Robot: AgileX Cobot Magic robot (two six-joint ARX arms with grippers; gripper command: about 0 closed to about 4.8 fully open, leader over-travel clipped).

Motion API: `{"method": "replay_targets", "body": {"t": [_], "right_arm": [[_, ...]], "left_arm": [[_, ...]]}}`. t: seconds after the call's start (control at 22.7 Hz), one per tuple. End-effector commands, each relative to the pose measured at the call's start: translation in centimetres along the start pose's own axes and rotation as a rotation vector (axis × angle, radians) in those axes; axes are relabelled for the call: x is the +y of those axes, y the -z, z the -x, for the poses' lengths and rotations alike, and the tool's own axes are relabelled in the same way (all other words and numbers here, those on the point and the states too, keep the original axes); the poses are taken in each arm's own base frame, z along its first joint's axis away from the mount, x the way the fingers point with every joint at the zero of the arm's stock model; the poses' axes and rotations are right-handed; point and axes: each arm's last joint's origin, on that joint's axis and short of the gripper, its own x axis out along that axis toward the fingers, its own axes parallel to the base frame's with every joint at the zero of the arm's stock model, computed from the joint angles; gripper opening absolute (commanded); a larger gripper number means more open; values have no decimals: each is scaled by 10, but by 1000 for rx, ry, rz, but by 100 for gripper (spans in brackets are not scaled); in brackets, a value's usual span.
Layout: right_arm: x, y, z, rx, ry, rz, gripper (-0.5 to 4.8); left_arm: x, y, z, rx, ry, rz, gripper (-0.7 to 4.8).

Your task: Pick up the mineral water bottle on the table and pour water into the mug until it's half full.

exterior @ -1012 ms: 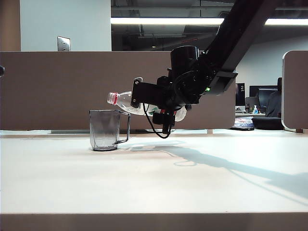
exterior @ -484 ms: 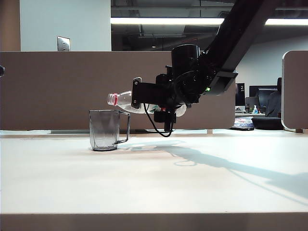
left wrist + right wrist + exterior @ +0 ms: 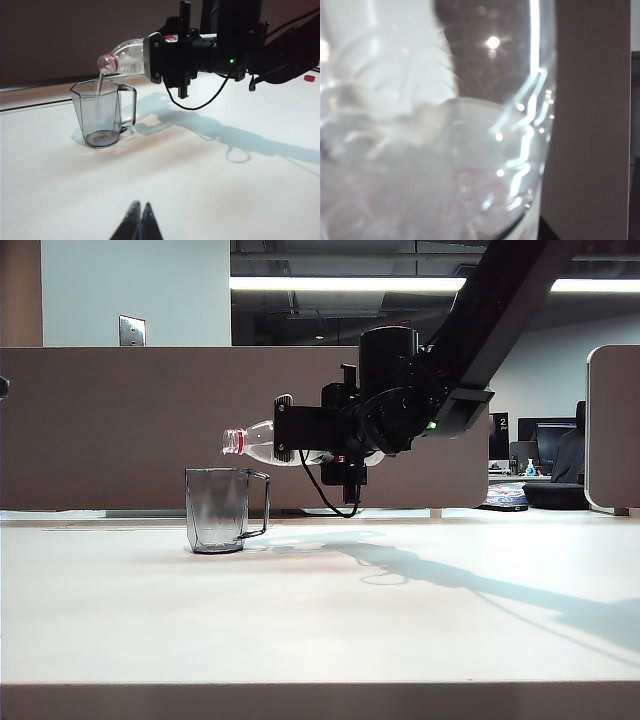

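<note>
Pouring from the bottle into the mug

I am seeing the right gripper (image 3: 300, 435) clenching the mineral water bottle (image 3: 255, 444) around its body, holding it lying nearly level above the table (image 3: 320, 610), its red-ringed mouth hanging just over the mug (image 3: 218, 510). A thin stream of water (image 3: 100, 85) is falling from the mouth into the mug, which is standing upright on the white top with its handle toward the arm. In the right wrist view the bottle is filling the frame, too blurred to read, I think. The left gripper (image 3: 140, 220) is hovering well apart, tips pressed together.
</note>
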Motion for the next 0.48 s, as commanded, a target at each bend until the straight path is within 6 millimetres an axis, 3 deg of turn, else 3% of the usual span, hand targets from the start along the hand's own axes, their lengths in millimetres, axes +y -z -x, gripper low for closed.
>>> {"method": "replay_targets", "body": {"t": [0.04, 0.48], "right_arm": [[-20, -1, -1, -3, 93, -5, 328], [-20, -1, -1, -3, 94, 18, 328]], "left_arm": [[0, -2, 0, -13, 4, 0, -5], [0, -2, 0, -13, 4, 0, -5]]}}
